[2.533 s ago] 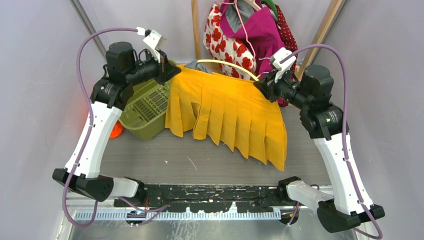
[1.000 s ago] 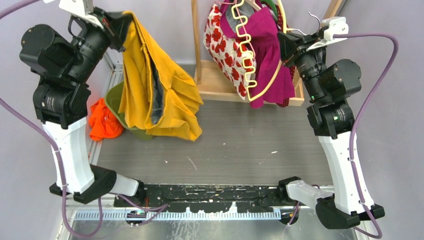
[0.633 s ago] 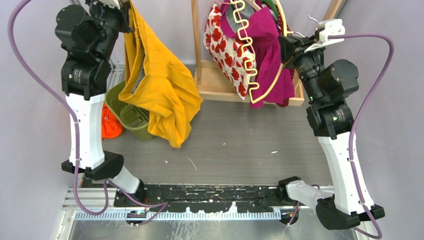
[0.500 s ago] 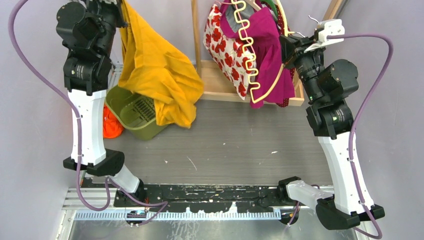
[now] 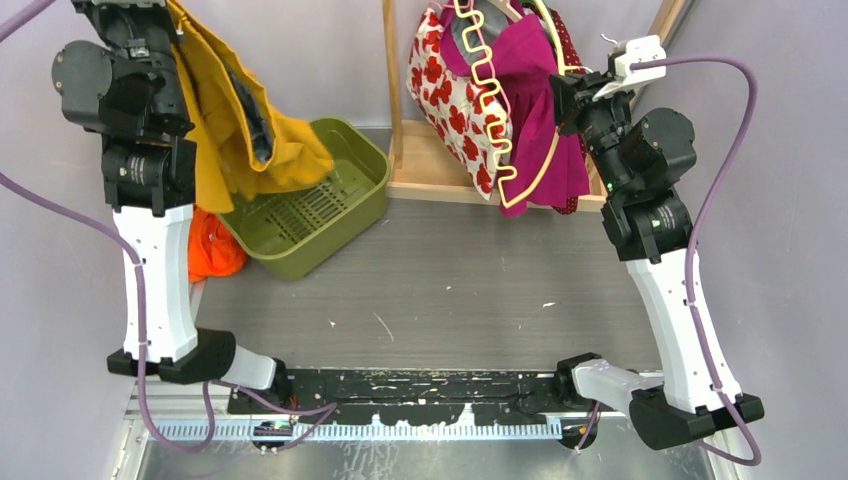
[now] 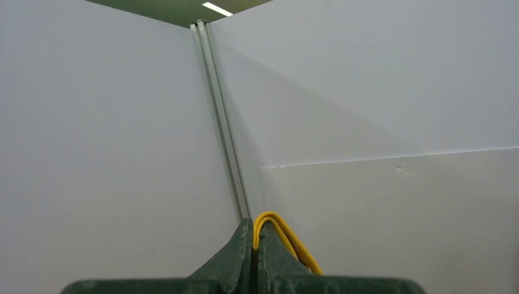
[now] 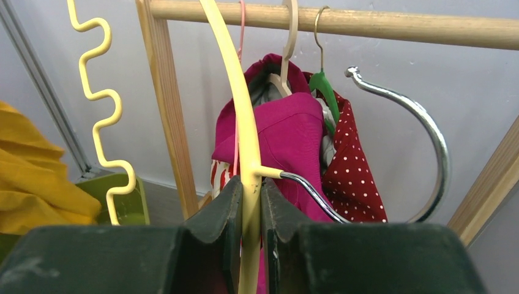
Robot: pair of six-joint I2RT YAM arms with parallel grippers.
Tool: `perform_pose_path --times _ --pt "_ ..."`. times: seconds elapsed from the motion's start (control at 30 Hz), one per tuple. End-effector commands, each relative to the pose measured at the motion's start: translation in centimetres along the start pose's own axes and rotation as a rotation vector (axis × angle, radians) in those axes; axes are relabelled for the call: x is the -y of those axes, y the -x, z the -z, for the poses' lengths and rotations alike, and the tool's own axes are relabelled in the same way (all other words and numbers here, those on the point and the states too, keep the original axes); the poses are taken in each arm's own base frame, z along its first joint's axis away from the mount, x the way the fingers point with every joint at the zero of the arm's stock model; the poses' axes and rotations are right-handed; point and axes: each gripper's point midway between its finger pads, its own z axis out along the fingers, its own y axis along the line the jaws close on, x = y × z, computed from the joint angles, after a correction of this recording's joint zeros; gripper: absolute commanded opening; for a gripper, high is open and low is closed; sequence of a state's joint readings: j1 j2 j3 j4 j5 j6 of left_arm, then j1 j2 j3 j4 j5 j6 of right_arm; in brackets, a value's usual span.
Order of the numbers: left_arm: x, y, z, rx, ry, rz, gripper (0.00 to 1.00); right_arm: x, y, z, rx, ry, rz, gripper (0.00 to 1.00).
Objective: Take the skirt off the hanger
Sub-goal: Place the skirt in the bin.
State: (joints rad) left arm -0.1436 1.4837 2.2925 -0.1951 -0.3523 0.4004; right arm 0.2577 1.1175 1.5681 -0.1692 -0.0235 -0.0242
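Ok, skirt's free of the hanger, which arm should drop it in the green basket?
Left, probably. The left gripper is shut on the yellow skirt, which hangs just beside the green basket. The right gripper is clamped on the bare hanger over at the wooden rack.

Overhead looks down; right wrist closely faces the shared rack (image 7: 398,24); left, seemingly wall (image 6: 92,122).
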Motion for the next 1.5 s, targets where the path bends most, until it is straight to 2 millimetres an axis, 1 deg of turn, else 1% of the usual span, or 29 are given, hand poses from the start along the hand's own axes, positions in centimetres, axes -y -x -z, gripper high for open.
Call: perform_pose_path --times 0.0,0.07,0.2,0.23,0.27,0.37,0.43,0.47,0.5,0.53,0.57,0.63,0.73,0.8,0.83,0.9,0.97,1.0,1.1,1.17,1.23,1.3,1.43,1.47 --pt "-1.9 1.9 1.1 0.105 0.071 -0.006 0.0 -0.1 2.6 0.1 0.099 0.005 -0.013 0.01" --pt "0.3 -0.9 1.5 0.059 -0.006 0.007 0.0 -0.2 2.3 0.1 0.092 0.011 -0.015 0.01" --pt "4.6 -6.9 3.0 -0.046 -0.143 0.064 0.0 -0.2 1.5 0.3 0.07 0.013 -0.018 0.01" --pt "5.5 -8.1 3.5 -0.065 -0.172 0.079 0.0 -0.2 1.3 0.5 0.065 0.013 -0.017 0.01" --pt "6.1 -8.8 4.2 -0.078 -0.199 0.099 0.0 -0.2 1.2 0.6 0.059 0.012 -0.015 0.01" --pt "8.2 -11.8 5.0 -0.142 -0.261 0.133 0.0 -0.1 0.9 1.0 0.052 0.004 -0.014 0.01" --pt "9.3 -12.9 5.1 -0.168 -0.296 0.142 0.0 -0.1 0.9 1.3 0.051 0.004 -0.013 0.01" --pt "9.8 -13.0 5.0 -0.174 -0.315 0.144 0.0 -0.1 0.8 1.3 0.049 0.002 -0.013 0.01" --pt "9.8 -12.5 5.0 -0.172 -0.328 0.149 0.0 0.0 0.7 1.3 0.048 0.001 -0.011 0.01" --pt "10.8 -13.3 4.7 -0.195 -0.357 0.152 0.0 0.0 0.7 1.4 0.048 -0.001 -0.011 0.01" --pt "11.2 -13.2 4.6 -0.2 -0.378 0.159 0.0 0.0 0.5 1.4 0.045 -0.003 -0.01 0.01" --pt "11.7 -13.5 4.6 -0.215 -0.397 0.158 0.0 0.1 0.3 1.5 0.043 -0.006 -0.009 0.01" --pt "12.1 -15.5 4.2 -0.279 -0.387 0.126 0.0 0.2 -0.2 1.3 0.032 -0.011 -0.009 0.0" --pt "13.5 -17.4 4.5 -0.352 -0.443 0.113 0.0 0.2 -0.3 1.3 0.027 -0.01 -0.007 0.01" --pt "14.5 -18.6 5.1 -0.395 -0.489 0.116 0.0 0.2 -0.4 1.3 0.025 -0.011 -0.007 0.01" --pt "16.4 -21.6 6.7 -0.484 -0.544 0.152 0.0 0.2 -0.6 1.4 0.028 -0.01 -0.008 0.01" --pt "17.7 -24.5 8.6 -0.55 -0.566 0.2 0.0 0.1 -0.9 1.4 0.027 -0.008 -0.014 0.01" --pt "18.4 -26.7 9.8 -0.595 -0.567 0.214 0.0 0.1 -1.0 1.4 0.025 -0.006 -0.015 0.01" --pt "19.3 -30.7 11.9 -0.705 -0.561 0.224 0.0 0.0 -1.8 1.2 0.003 0.001 -0.017 0.01" --pt "19.4 -32.7 12.7 -0.779 -0.548 0.207 0.0 -0.1 -2.1 1.1 -0.003 0.003 -0.018 0.01" --pt "19.3 -34.0 13.0 -0.831 -0.522 0.19 0.0 -0.1 -2.4 1.1 -0.008 0.003 -0.02 0.0" --pt "19.1 -34.8 13.0 -0.867 -0.503 0.172 0.0 0.0 -2.6 1.1 -0.012 0.0 -0.022 0.01" --pt "19.5 -35.1 13.0 -0.929 -0.512 0.177 0.0 0.1 -3.2 1.0 -0.034 -0.003 -0.014 0.01" --pt "19.6 -35.1 13.1 -0.937 -0.515 0.188 0.03 0.1 -3.2 1.0 -0.035 -0.003 -0.012 0.01"
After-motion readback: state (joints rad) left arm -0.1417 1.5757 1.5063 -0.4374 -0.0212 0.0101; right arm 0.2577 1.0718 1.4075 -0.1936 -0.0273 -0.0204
